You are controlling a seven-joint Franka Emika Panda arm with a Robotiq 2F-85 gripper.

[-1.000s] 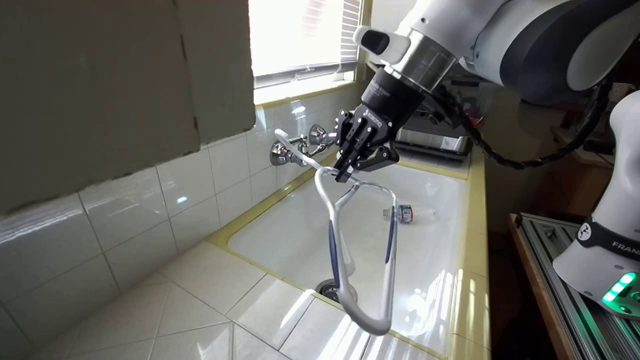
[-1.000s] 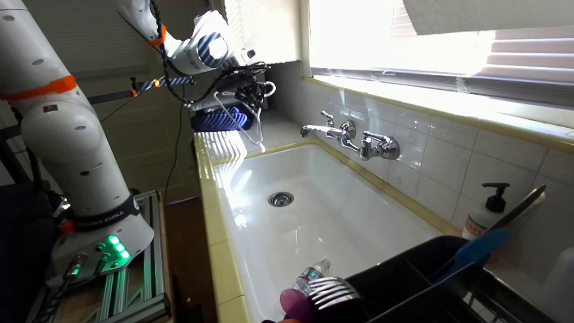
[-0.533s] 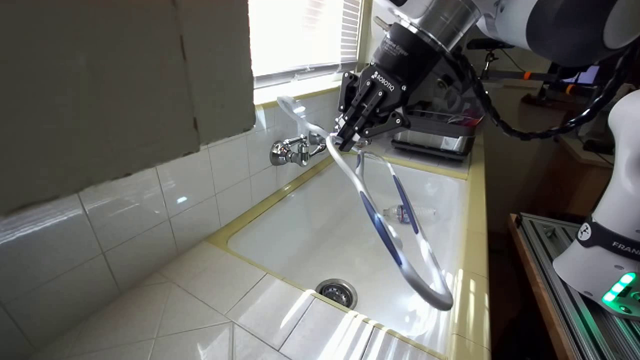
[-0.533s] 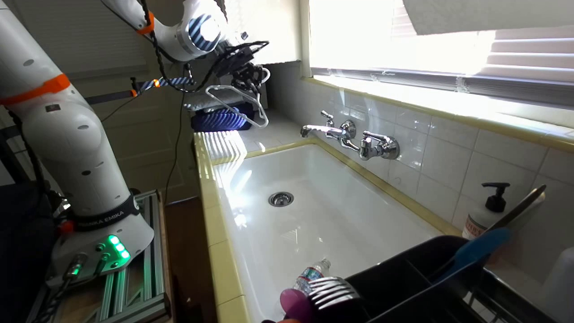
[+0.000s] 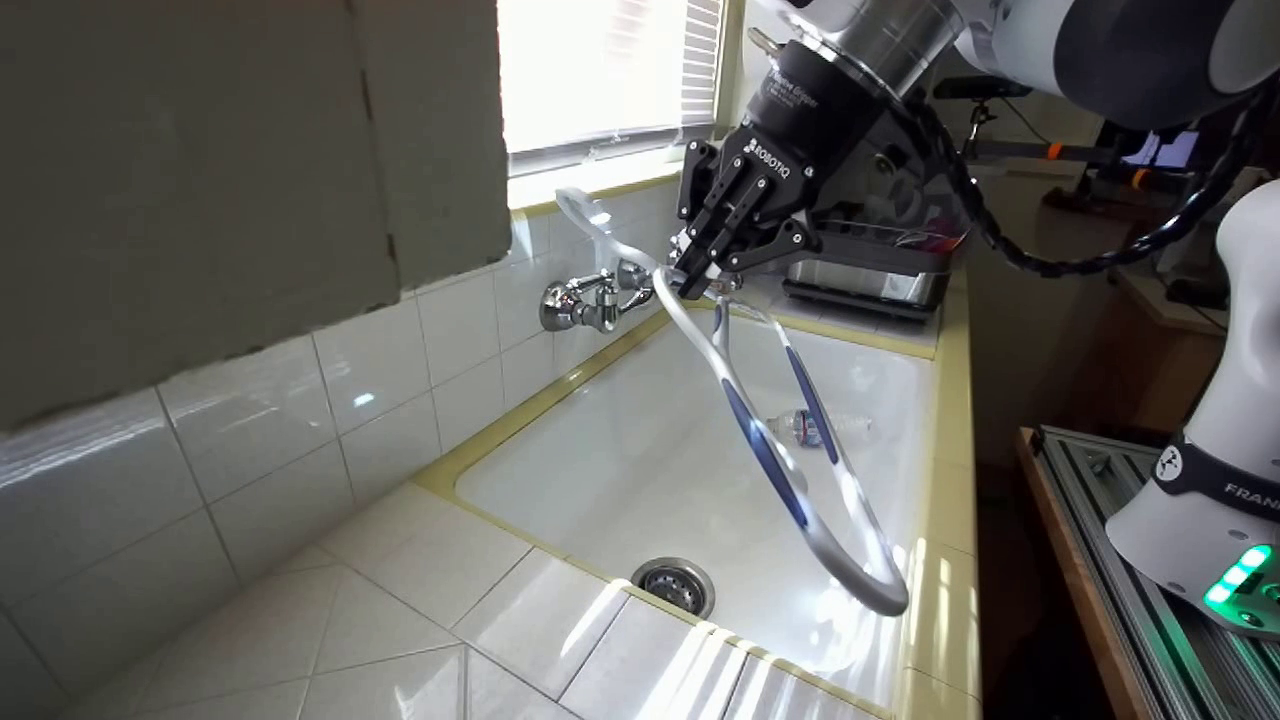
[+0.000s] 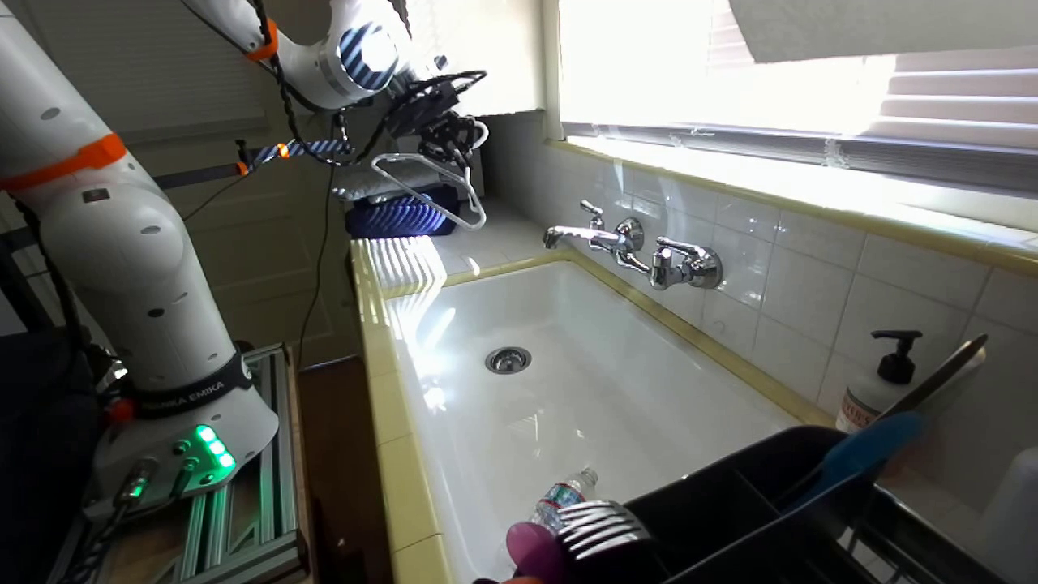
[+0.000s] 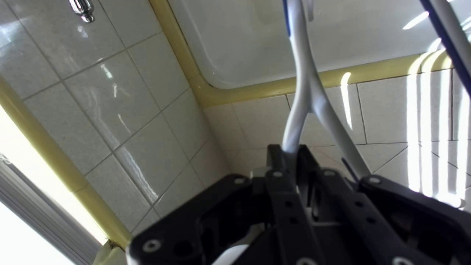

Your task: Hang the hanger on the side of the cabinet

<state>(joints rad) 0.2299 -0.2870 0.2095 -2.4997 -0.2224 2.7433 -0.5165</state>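
We have the grip done: the claw (image 7: 290, 152) is clamped on the hanger (image 5: 764, 453), held in the air near the sink (image 5: 590, 460), apart from the cabinet (image 5: 200, 200). Hanging and releasing remain; where it should catch, we cannot make out.

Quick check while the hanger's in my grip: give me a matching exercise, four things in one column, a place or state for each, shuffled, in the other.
Things
1. white hanger
2. clear bottle with a label
3. chrome tap
4. pump bottle

Places or states
A. lying in the sink
B. topped in black
C. clamped between the jaws
D. mounted on the tiled wall

Pairs: 1-C, 2-A, 3-D, 4-B.
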